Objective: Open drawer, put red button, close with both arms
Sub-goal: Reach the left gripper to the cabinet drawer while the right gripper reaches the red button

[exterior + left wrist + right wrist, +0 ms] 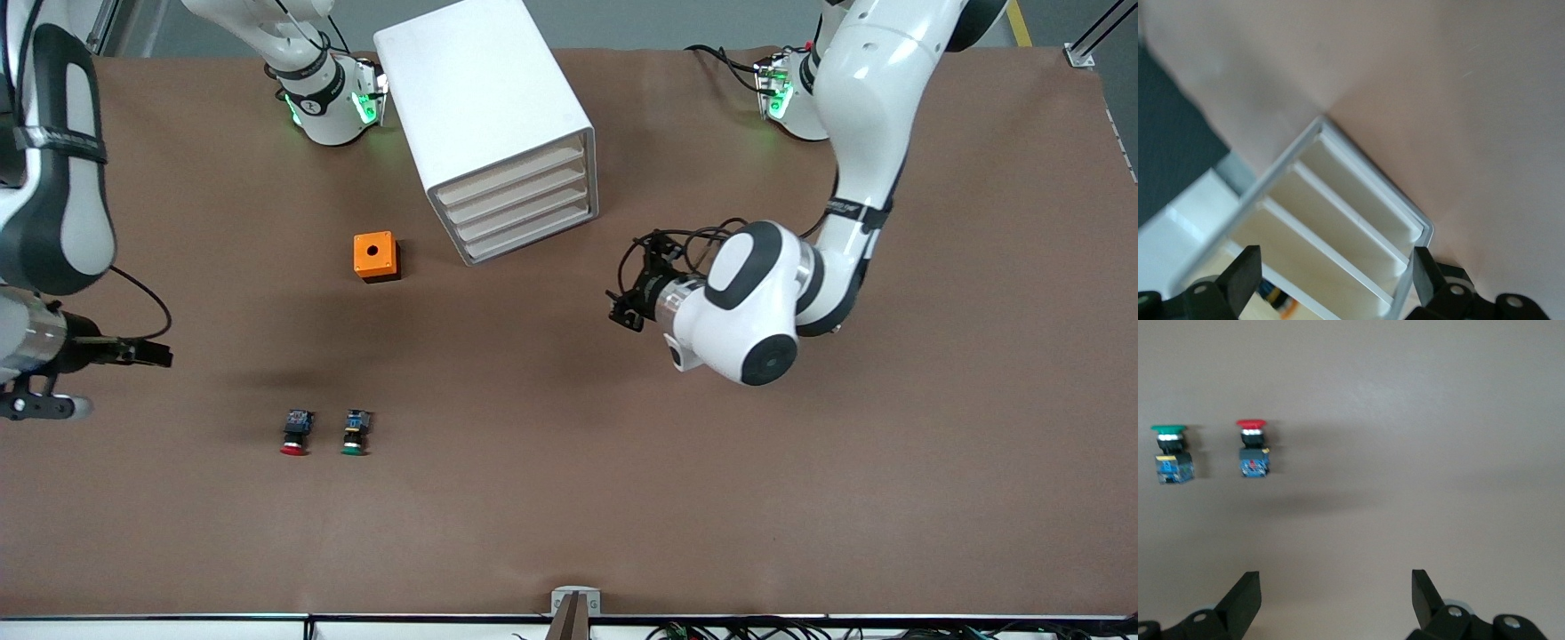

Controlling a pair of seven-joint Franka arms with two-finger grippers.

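The white cabinet (484,98) stands toward the robots, with all four drawers pushed in. The drawer (533,240) is the lowest one, and in the left wrist view the drawer (1355,190) lies next to the table surface. My left gripper (626,312) hangs over the table in front of the drawers. It is open (1335,273) and holds nothing. The red button (295,433) lies on the table nearer the front camera, beside the green one. My right gripper (158,356) is over the table at the right arm's end. It is open (1335,597), with the red button (1253,450) ahead of it.
A green button (356,433) lies right beside the red one, also seen as the green button (1170,453). An orange box with a hole (377,256) stands between the buttons and the cabinet. The brown table (800,498) spreads around them.
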